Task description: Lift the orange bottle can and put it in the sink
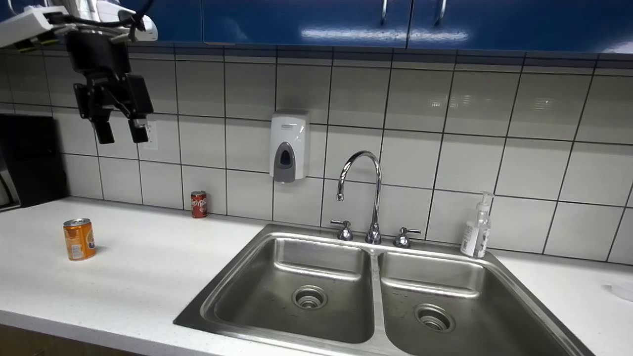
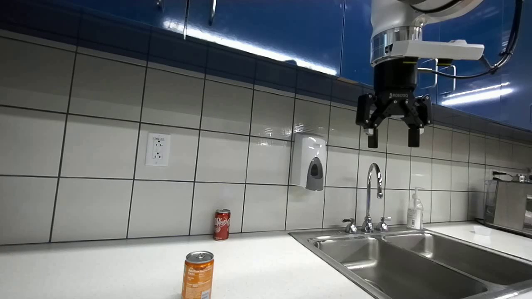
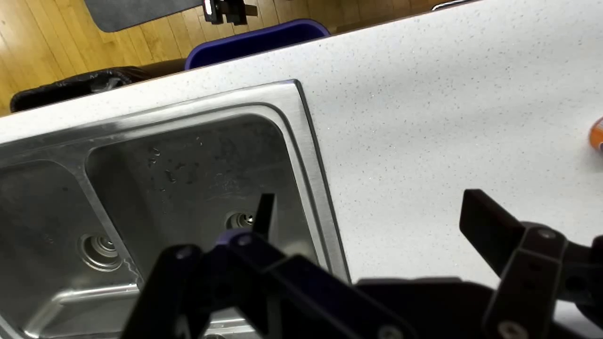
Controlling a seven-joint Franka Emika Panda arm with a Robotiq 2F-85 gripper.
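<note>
"How are the fingers looking?"

"They're hanging spread apart, upper right in an exterior view."

"And the orange can?"

"It's standing upright on the worktop, well apart from them, at the left in an exterior view. In the wrist view it's partly showing at the right edge."

"Farther back?"

"The red can is standing near the wall."

"The sink?"

"It's filling the lower right there, the faucet rising at its back."
</note>
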